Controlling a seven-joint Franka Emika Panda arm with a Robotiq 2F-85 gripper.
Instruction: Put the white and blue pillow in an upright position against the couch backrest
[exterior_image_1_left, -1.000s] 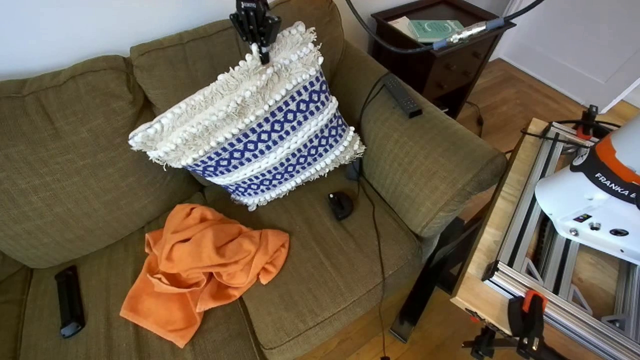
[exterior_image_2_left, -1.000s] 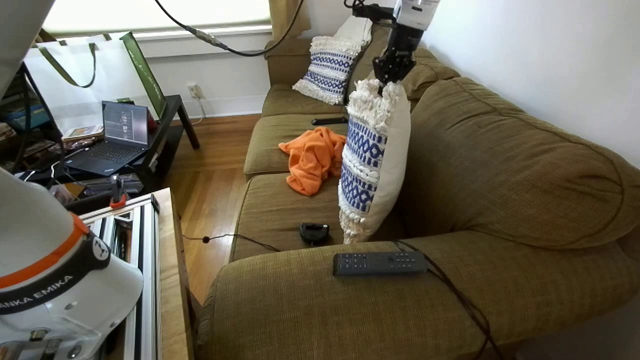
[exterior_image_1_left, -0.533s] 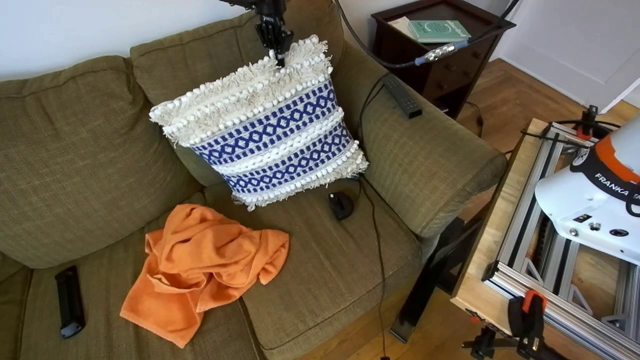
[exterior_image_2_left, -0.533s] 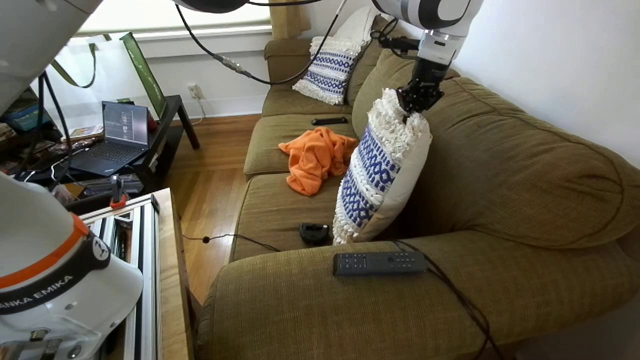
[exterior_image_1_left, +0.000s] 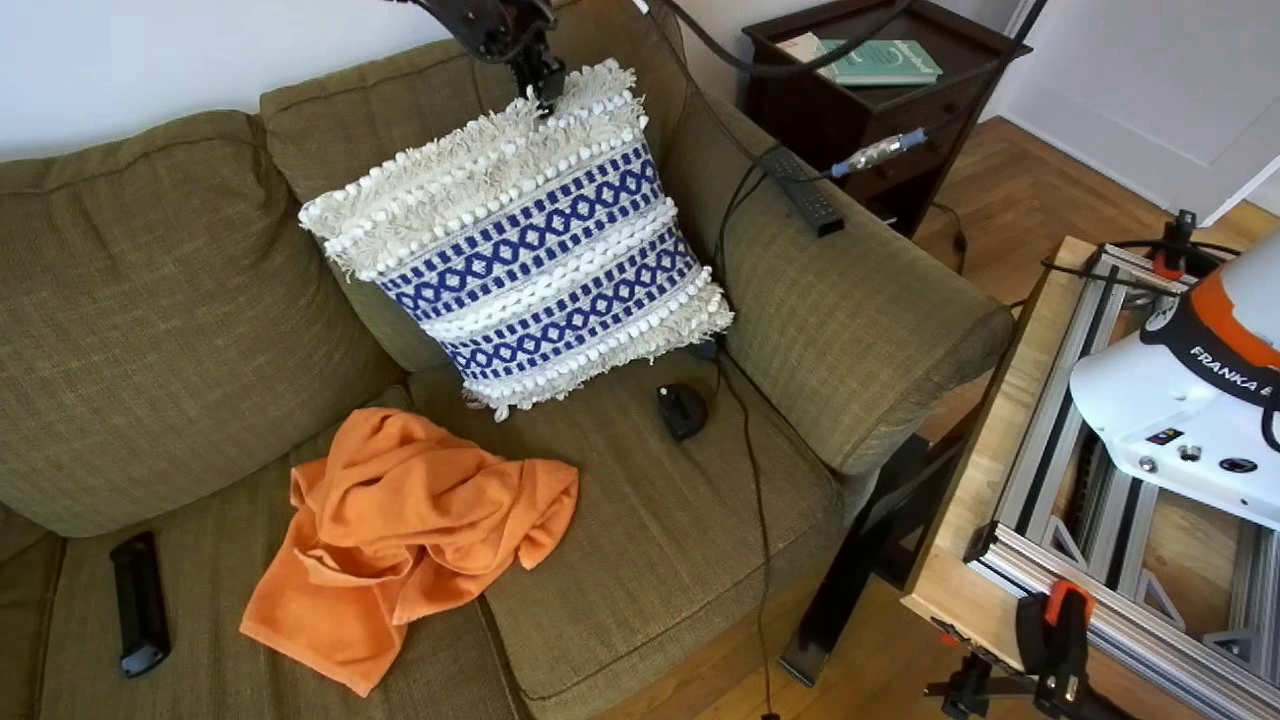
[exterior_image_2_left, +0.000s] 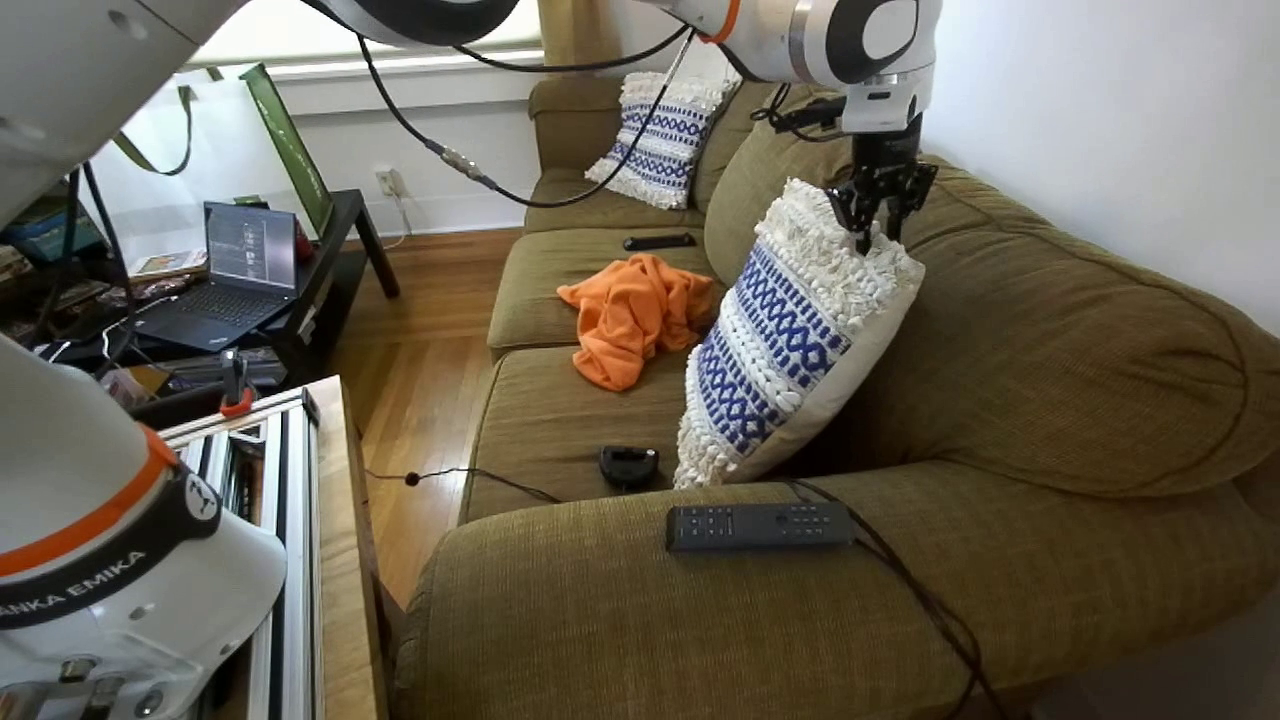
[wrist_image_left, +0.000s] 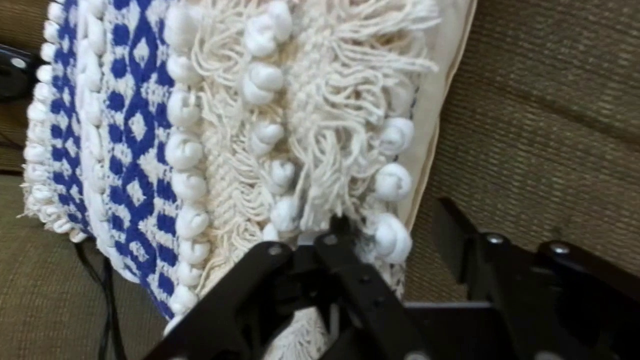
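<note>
The white and blue pillow (exterior_image_1_left: 540, 265) stands on its lower edge on the couch seat, tilted back toward the backrest cushion (exterior_image_1_left: 370, 115) beside the armrest. It also shows leaning in an exterior view (exterior_image_2_left: 775, 345) and in the wrist view (wrist_image_left: 140, 125). The backrest (exterior_image_2_left: 1080, 330) is behind it; whether the pillow's back touches it is hidden. My gripper (exterior_image_2_left: 878, 240) is at the pillow's fringed top edge. In the wrist view, my gripper (wrist_image_left: 394, 215) has its fingers spread. One finger is against the front fringe and the other is behind the edge, apart from it.
An orange cloth (exterior_image_1_left: 410, 530) lies on the seat. A black device (exterior_image_1_left: 681, 411) with a cable sits in front of the pillow. A remote (exterior_image_2_left: 760, 527) lies on the armrest (exterior_image_2_left: 600, 610). A similar pillow (exterior_image_2_left: 655, 140) leans at the couch's far end. A wall stands behind the backrest.
The pillow's top has moved back toward the backrest, so it leans more. My gripper moved back with it, and its fingers have opened from the top edge.
</note>
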